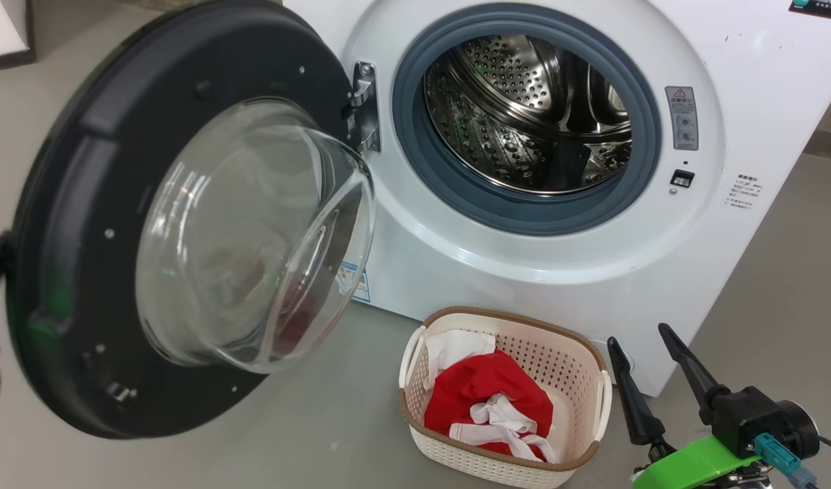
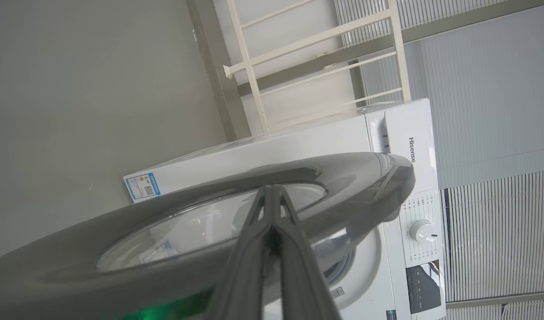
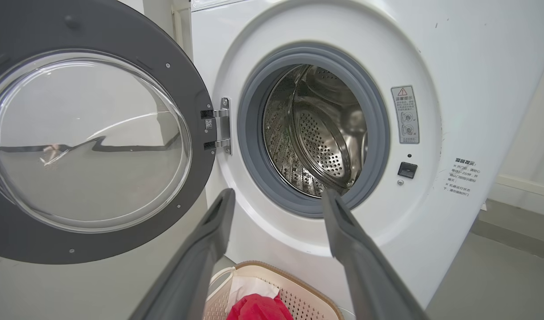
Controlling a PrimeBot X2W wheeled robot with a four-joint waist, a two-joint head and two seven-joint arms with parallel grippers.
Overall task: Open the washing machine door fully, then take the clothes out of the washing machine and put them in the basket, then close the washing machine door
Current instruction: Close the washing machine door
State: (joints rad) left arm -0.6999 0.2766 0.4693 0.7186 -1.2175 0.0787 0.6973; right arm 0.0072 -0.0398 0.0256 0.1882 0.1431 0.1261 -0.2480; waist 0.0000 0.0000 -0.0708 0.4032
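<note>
Entry: washing machine door (image 1: pixel 82 238) open; your left gripper (image 2: pixel 272 195), fingers together, at its outer face. Load: clothes (image 1: pixel 486 394) in basket (image 1: pixel 524 322). Spare: right gripper (image 1: pixel 638 336) apart, empty. Hazard: tips could skid on its glossy surface, so the door fails to latch.

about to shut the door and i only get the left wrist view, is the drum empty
Observer: The head view shows the drum of the washing machine as bare steel, with no fabric in the part that shows.
Operator: where are the clothes
Observer: The red and white clothes lie in the basket, which stands on the floor below the opening.
Operator: is the right tool clear of the door
Observer: The right tool stands open to the right of the basket, well apart from the washing machine door.
</note>
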